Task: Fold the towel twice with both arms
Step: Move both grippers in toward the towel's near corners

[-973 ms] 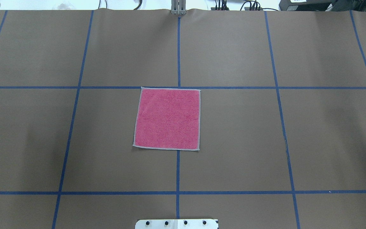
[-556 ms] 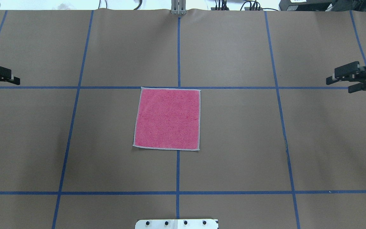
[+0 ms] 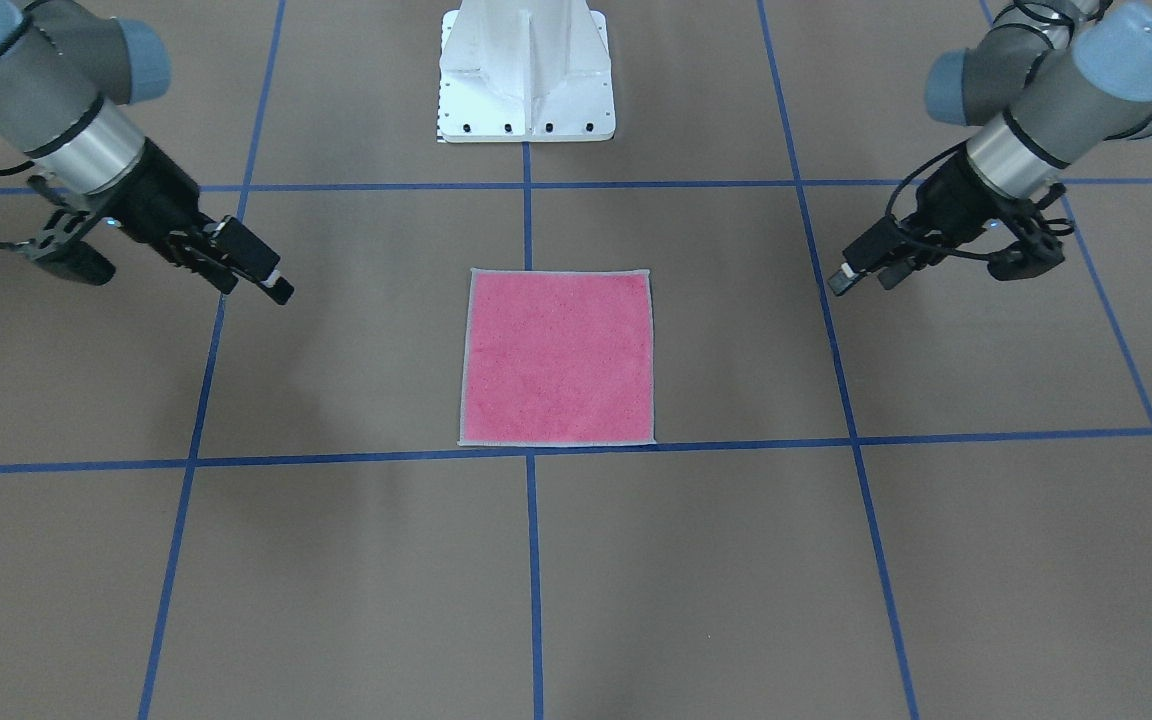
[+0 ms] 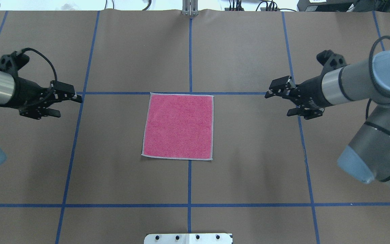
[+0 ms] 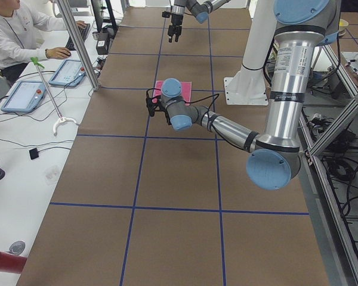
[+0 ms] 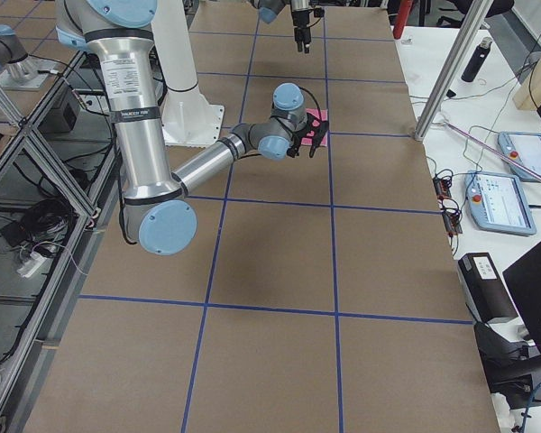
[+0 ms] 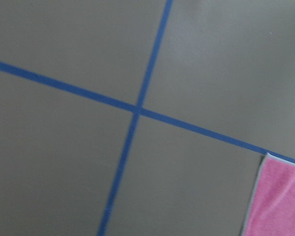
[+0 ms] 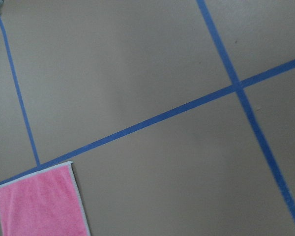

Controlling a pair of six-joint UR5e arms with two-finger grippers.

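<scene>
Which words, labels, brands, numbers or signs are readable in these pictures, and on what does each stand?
No text can be read anywhere.
The towel and the table show no writing.
The pendant screens in the exterior right view are too small to read.

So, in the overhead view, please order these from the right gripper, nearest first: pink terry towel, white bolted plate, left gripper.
1. Pink square terry towel, at table centre.
2. White bolted base plate, robot's side, centre.
3. Left gripper, opposite side.
</scene>
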